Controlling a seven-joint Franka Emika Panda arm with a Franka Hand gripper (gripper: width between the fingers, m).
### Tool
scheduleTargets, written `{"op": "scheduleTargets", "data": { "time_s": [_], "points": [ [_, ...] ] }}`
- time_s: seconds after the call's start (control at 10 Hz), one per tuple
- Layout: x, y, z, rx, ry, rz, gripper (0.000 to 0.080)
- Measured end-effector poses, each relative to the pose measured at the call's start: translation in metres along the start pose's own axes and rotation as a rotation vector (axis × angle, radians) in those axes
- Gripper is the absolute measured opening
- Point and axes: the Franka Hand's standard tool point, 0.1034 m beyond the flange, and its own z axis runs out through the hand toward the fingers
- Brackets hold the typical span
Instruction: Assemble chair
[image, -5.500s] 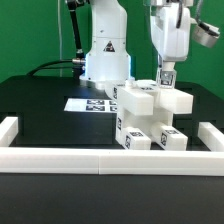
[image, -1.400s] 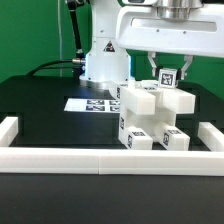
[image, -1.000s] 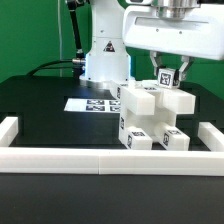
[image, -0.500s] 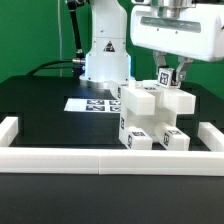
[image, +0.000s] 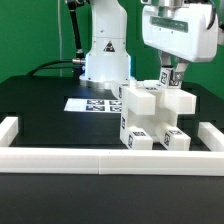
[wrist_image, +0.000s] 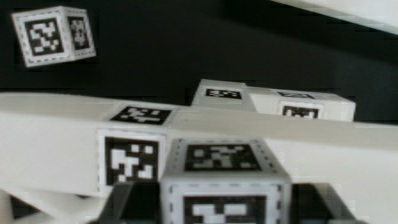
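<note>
The partly built white chair (image: 148, 115) stands on the black table at the exterior view's right, a stack of chunky blocks with black-and-white tags. My gripper (image: 167, 78) hangs over its top right corner, shut on a small upright tagged chair piece (image: 165, 84) that sits on the top block. In the wrist view the same piece (wrist_image: 222, 180) fills the space between my two dark fingers (wrist_image: 143, 200), and the chair's tagged blocks (wrist_image: 267, 100) lie beyond it.
The marker board (image: 88, 104) lies flat to the chair's left. A low white border rail (image: 90, 160) runs along the front and both sides. The robot base (image: 105, 55) stands behind. Another white tagged block (wrist_image: 54, 37) shows on the black table in the wrist view.
My hand has turned about its vertical axis over the chair, its wide face swinging narrower, while staying closed on the small piece at the same spot. The chair has shifted slightly to the right.
</note>
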Motion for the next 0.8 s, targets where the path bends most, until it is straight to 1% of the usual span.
{"op": "scheduleTargets", "data": {
  "time_s": [0.8],
  "points": [
    [-0.0074,-0.0004,0.0006,-0.001,-0.023,0.44,0.0288]
  ]
}}
